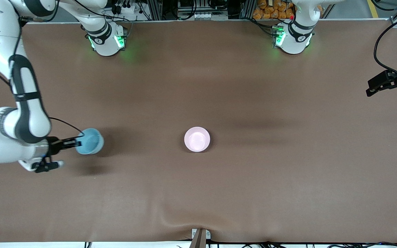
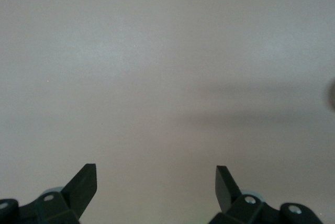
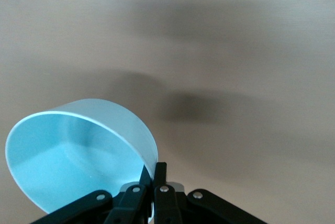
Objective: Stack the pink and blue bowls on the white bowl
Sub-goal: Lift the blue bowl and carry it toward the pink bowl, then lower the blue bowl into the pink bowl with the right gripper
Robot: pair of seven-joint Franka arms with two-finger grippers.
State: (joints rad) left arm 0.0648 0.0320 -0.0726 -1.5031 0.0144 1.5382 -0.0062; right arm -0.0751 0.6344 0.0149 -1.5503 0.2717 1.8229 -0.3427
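My right gripper (image 1: 79,141) is shut on the rim of the light blue bowl (image 1: 90,141) and holds it tilted a little above the table, toward the right arm's end. In the right wrist view the fingers (image 3: 160,171) pinch the bowl's wall (image 3: 78,150), one inside and one outside. The pale pink bowl (image 1: 197,139) stands upright at the middle of the table. No white bowl shows on its own; I cannot tell whether one sits under the pink bowl. My left gripper (image 1: 388,83) waits open and empty at the left arm's end of the table (image 2: 156,182).
The brown table cover (image 1: 219,193) has a wrinkle at its edge nearest the front camera. The two arm bases (image 1: 107,39) (image 1: 293,38) stand along the edge farthest from that camera. Cables hang near the left gripper.
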